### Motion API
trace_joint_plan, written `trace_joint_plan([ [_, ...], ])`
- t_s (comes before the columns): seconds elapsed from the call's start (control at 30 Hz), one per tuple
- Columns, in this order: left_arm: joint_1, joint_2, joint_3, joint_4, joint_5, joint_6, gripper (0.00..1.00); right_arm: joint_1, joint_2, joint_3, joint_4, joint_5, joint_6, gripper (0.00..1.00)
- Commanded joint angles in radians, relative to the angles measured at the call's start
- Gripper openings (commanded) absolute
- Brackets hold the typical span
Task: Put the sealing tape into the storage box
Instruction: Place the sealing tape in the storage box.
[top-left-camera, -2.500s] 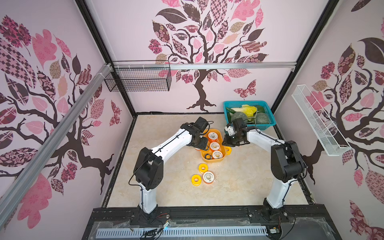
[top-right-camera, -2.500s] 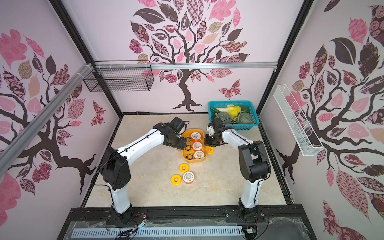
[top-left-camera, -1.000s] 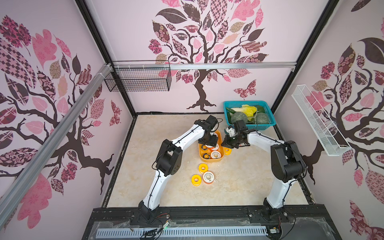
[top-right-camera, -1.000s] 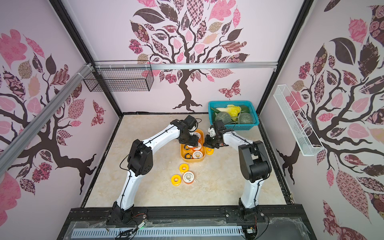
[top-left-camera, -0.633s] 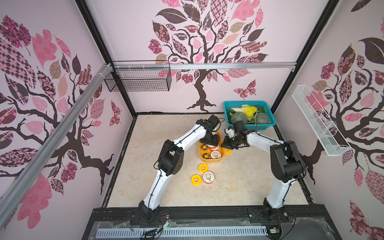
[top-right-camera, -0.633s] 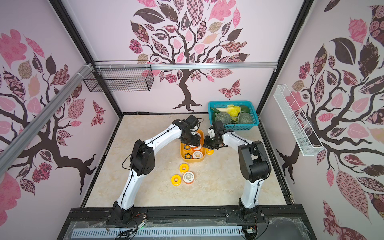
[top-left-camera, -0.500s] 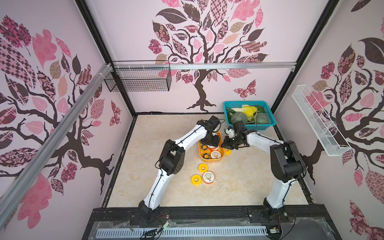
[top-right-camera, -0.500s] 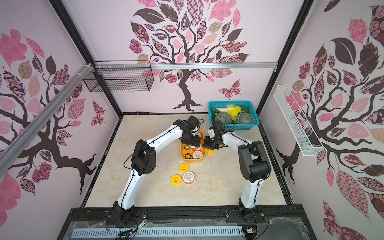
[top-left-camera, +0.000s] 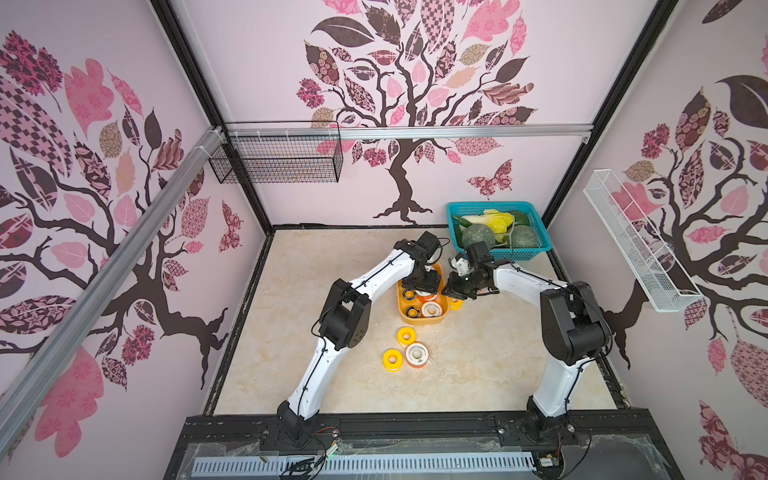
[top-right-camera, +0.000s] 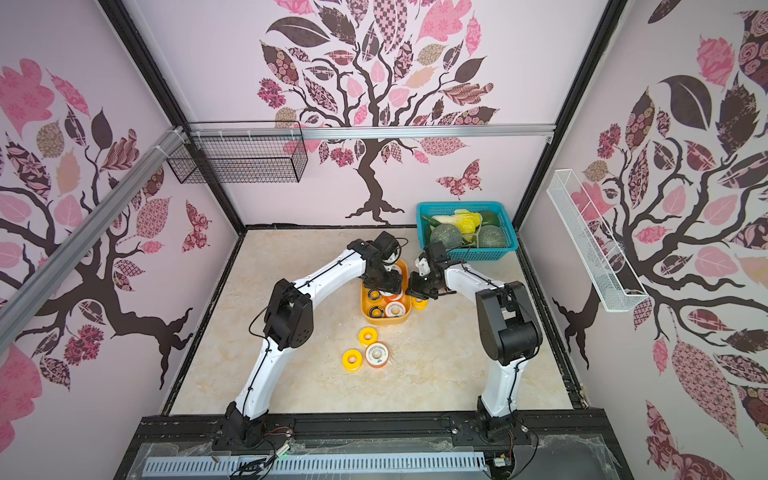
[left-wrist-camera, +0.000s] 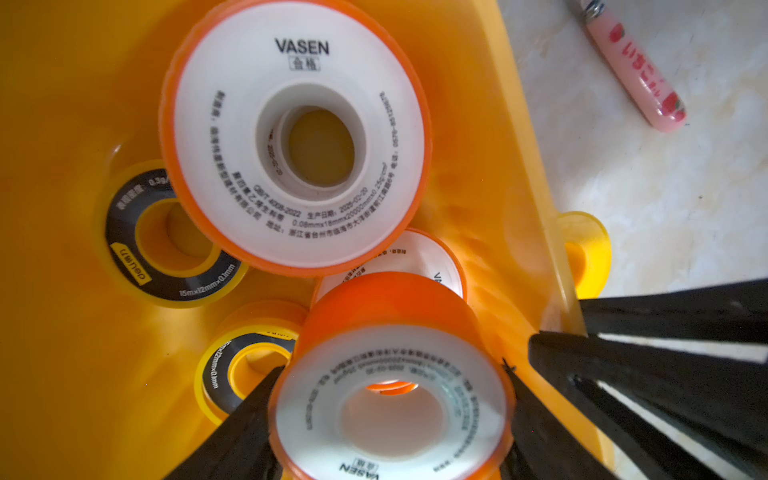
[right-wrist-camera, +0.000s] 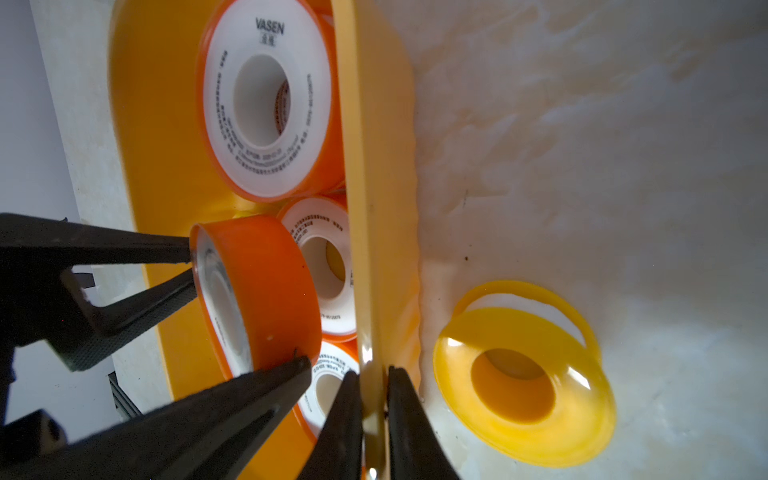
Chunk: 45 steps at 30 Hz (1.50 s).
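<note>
left claw: clamped on an orange-rimmed spool, held on edge over other spools lying in the box | right claw: pinched shut on the box wall | 1 yellow spool on the table just beside that wall, outside | 3 more spools on the table, apart from the box

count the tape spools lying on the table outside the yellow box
4: two yellow spools and a white-faced spool clustered in front of the box, one yellow spool beside its right wall. Others may be hidden.
</note>
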Motion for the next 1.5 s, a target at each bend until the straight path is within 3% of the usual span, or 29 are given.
trace_joint_plan([
  [0.0,-0.004,0.031,0.024,0.02,0.019,-0.013,0.76,0.007,-0.033,-0.01,-0.027,0.016,-0.009,0.17],
  [0.43,-0.004,0.024,0.011,0.061,0.024,-0.034,0.83,0.007,-0.038,-0.015,-0.035,0.019,-0.017,0.17],
  [0.9,-0.005,0.0,0.009,0.058,0.01,-0.034,0.83,0.006,-0.053,-0.01,-0.043,0.038,-0.018,0.18],
  [1.27,-0.004,-0.133,-0.023,0.023,-0.075,0.001,0.83,0.005,-0.094,0.015,-0.071,0.07,-0.023,0.33],
  [1.47,0.0,-0.289,-0.136,0.064,-0.092,0.025,0.83,0.005,-0.148,0.008,-0.096,0.101,-0.055,0.45],
])
